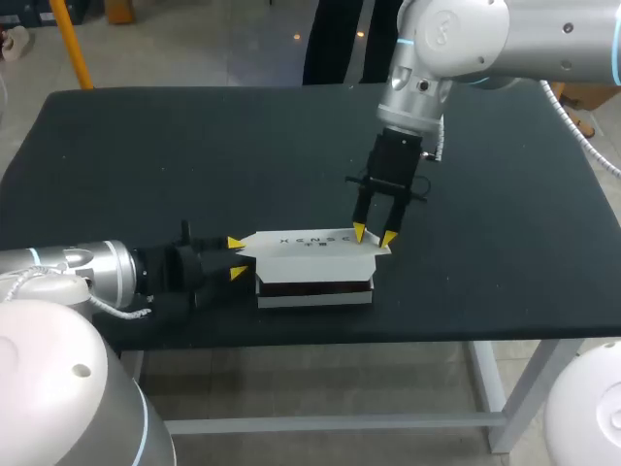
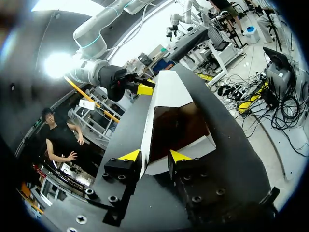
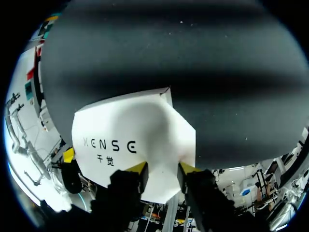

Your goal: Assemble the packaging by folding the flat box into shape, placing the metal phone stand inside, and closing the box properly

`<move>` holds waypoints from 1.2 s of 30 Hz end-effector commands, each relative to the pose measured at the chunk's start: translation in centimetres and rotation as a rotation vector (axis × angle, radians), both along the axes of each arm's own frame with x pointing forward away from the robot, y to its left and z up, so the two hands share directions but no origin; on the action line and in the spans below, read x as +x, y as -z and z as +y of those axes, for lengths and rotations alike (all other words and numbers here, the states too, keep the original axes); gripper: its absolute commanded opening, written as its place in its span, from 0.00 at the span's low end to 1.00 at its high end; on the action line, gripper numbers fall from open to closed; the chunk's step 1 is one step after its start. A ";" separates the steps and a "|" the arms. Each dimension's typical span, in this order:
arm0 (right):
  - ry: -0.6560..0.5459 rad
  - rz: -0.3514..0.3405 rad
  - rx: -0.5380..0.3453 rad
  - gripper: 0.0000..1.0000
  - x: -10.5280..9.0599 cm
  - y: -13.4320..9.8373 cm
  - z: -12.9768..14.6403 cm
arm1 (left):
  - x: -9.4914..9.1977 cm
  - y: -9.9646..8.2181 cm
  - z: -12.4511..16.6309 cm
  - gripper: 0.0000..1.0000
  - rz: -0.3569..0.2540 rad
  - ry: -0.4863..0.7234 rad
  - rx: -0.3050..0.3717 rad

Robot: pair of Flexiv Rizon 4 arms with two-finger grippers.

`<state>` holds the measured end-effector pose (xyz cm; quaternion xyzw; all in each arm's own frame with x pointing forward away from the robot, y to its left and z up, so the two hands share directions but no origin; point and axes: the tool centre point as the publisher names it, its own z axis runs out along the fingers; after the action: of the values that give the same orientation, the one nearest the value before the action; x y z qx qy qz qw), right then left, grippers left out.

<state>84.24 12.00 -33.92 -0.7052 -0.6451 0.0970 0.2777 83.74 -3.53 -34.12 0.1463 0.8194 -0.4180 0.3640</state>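
Note:
A white box (image 1: 315, 254) with a printed lid lies near the table's front edge, and its dark inside shows under the raised lid. No phone stand shows in any view. My left gripper (image 1: 236, 258) lies low at the box's left end. In the left wrist view my left gripper (image 2: 155, 155) is open, its fingers on either side of the box (image 2: 169, 92) end wall. My right gripper (image 1: 374, 236) comes down on the lid's right end. There my right gripper (image 3: 161, 169) stands part shut astride the box (image 3: 125, 125) end flap.
The black table (image 1: 194, 155) holds nothing else. Its front edge runs just in front of my left wrist and close to the box. My right gripper (image 2: 140, 88) shows at the box's far end in the left wrist view.

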 end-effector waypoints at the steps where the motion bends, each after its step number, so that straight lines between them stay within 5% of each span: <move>1: 0.001 -0.003 -0.001 0.44 -0.2 0.0 0.0 | -1.4 -2.7 2.6 0.44 0.109 0.038 0.048; 8: 0.002 -0.008 0.000 0.44 -0.4 0.1 0.0 | -0.9 -5.9 4.8 1.00 0.393 0.063 0.130; 14: 0.003 -0.015 0.002 0.44 -0.5 0.2 0.0 | -0.5 -7.4 5.7 1.00 0.590 0.101 0.244; 17: 0.006 -0.018 0.002 0.45 -0.5 0.2 0.0 | -0.5 -7.8 6.0 1.00 0.748 0.130 0.344; 19: 0.007 -0.020 0.003 0.44 -0.5 0.2 -0.1 | 0.1 -7.9 6.4 1.00 0.709 0.000 0.431; 34: 0.015 -0.025 0.021 0.43 -0.8 0.8 -0.1 | 0.1 -8.0 5.8 1.00 0.705 0.000 0.418; 36: 0.018 -0.027 0.021 0.43 -0.9 0.8 -0.1 | 0.3 -8.2 4.9 1.00 0.759 -0.081 0.390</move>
<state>83.70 11.99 -34.73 -0.7080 -0.6439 0.0812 0.2785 83.44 2.11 -26.17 0.0308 0.9564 -0.2782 0.0830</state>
